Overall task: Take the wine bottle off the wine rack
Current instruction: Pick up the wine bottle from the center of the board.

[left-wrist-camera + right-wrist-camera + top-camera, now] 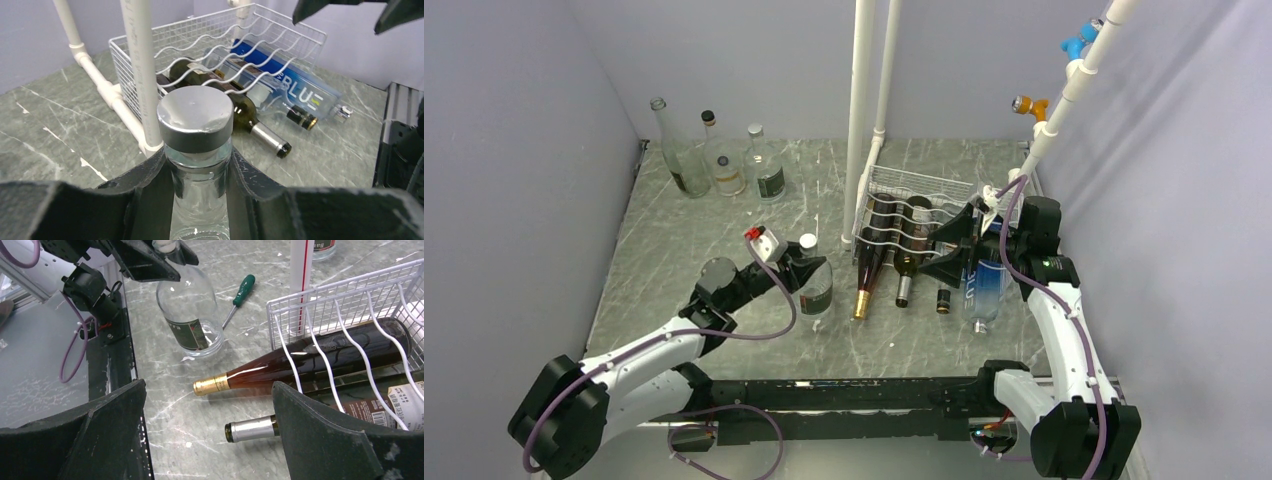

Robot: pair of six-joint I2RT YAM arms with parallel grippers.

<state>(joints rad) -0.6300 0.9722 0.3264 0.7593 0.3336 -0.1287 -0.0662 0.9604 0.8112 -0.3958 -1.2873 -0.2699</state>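
Observation:
The white wire wine rack (921, 190) sits at the back right with several bottles lying in it, necks toward me. An amber wine bottle with gold foil (300, 360) lies leftmost. Beside it is a green wine bottle with a silver-foil neck (250, 429), then a dark-capped one (943, 299) and a blue bottle (300, 92). My right gripper (208, 390) hangs open over those necks, holding nothing. My left gripper (197, 157) is shut on the neck of a clear, silver-capped bottle (195, 117) that stands upright on the table left of the rack.
Three clear bottles (724, 160) stand at the back left corner. White pipes (859, 120) rise just left of the rack, with another slanting at the right. A green-handled screwdriver (240, 295) lies on the marble table behind the clear bottle.

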